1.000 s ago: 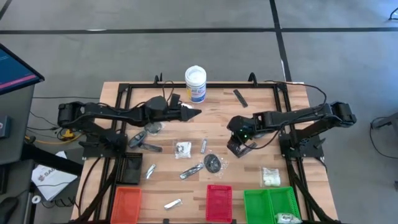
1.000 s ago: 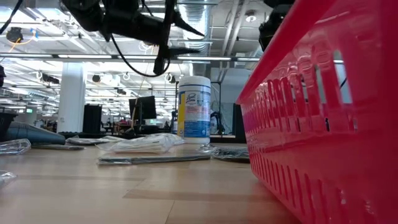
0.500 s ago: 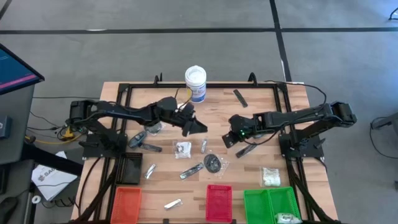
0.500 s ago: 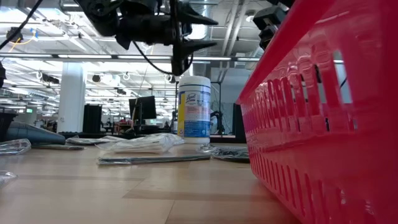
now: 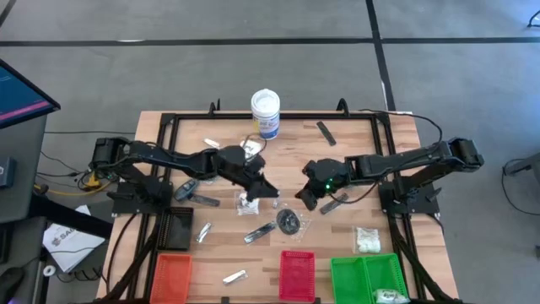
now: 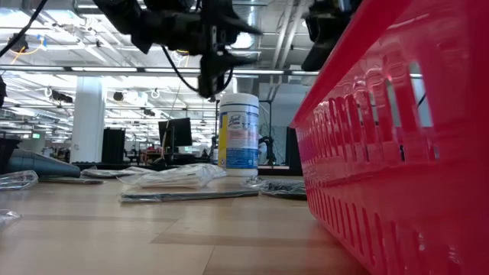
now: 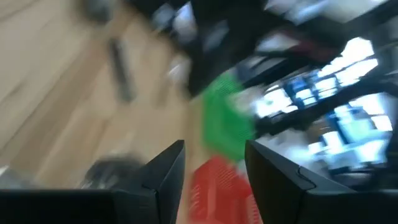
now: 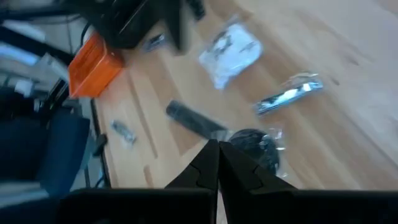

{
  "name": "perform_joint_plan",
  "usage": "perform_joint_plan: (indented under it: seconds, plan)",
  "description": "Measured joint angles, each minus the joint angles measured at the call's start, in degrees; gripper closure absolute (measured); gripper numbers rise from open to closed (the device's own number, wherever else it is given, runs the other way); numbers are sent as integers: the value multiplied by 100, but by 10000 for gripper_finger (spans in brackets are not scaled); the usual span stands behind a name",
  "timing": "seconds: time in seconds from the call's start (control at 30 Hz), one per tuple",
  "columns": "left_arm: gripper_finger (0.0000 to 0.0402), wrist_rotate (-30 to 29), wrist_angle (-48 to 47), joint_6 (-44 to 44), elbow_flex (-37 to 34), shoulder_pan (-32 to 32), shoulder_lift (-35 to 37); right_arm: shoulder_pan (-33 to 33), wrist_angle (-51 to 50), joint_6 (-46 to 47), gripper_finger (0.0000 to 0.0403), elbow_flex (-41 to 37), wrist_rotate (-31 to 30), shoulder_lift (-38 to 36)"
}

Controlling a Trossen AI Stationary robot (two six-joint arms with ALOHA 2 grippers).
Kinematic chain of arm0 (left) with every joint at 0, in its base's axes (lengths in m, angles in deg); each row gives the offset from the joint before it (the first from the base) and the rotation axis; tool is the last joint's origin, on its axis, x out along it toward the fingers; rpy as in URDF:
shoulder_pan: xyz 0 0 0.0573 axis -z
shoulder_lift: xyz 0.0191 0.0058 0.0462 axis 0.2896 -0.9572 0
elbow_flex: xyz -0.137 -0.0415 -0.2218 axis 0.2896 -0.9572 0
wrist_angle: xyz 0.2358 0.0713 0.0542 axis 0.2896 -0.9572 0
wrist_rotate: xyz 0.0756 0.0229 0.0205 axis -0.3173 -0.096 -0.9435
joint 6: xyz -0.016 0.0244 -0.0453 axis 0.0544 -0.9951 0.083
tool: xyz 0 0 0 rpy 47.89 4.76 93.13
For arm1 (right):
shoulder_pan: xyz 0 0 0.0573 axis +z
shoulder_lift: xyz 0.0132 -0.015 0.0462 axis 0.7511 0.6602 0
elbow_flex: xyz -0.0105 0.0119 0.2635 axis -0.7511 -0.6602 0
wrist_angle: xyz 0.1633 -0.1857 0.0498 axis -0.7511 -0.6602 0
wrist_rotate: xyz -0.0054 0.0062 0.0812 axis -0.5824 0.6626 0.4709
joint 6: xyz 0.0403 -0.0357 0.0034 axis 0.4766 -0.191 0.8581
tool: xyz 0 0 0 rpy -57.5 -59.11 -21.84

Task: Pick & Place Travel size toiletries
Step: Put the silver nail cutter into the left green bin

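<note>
Entry: left claw point(image 5: 268, 191), fingers spread & empty, has swung from near tub point(image 5: 265, 113) down over white-filled packet point(image 5: 248, 203) mid-desk point(image 5: 396, 127); right claw point(image 5: 309, 199), pressed together, drifted toward dark disc point(image 5: 288, 221); pick prob. imminent, toiletries still loose.

A robotics lab inside a large open-plan industrial hall: a wooden table point(image 5: 396, 127) with a black frame stands on a grey concrete floor point(image 5: 211, 59), while white columns point(image 6: 88, 114), exposed ceiling ducts point(image 6: 252, 11), strip lights and rows of computer monitors point(image 6: 180, 131) fill the room behind.
</note>
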Motion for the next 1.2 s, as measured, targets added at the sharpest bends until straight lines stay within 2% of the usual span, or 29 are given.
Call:
perform_joint_plan:
  seconds: [0.17,0.37,0.5,0.67,0.77,0.9,1.2]
  plan:
    - [268,-1151,-1940,-488,578,313,0,236,43,-263,403,1,8,2]
    - [297,-1742,-2890,-77,1180,255,-103,296,48,-135,403,1,10,2]
    - [306,-1746,-3572,111,1714,282,-574,296,29,-107,403,1,-14,2]
    - [322,-1385,-3764,91,2504,552,-1488,274,10,-109,403,1,-16,2]
    - [348,-1515,-3903,87,2886,682,-1810,275,-3,-107,403,1,-17,2]
    - [394,-1570,-4169,345,2948,665,-1931,289,-76,-15,403,1,-18,2]
    - [401,-1139,-4382,235,2856,495,-2068,285,-126,20,403,1,-22,2]
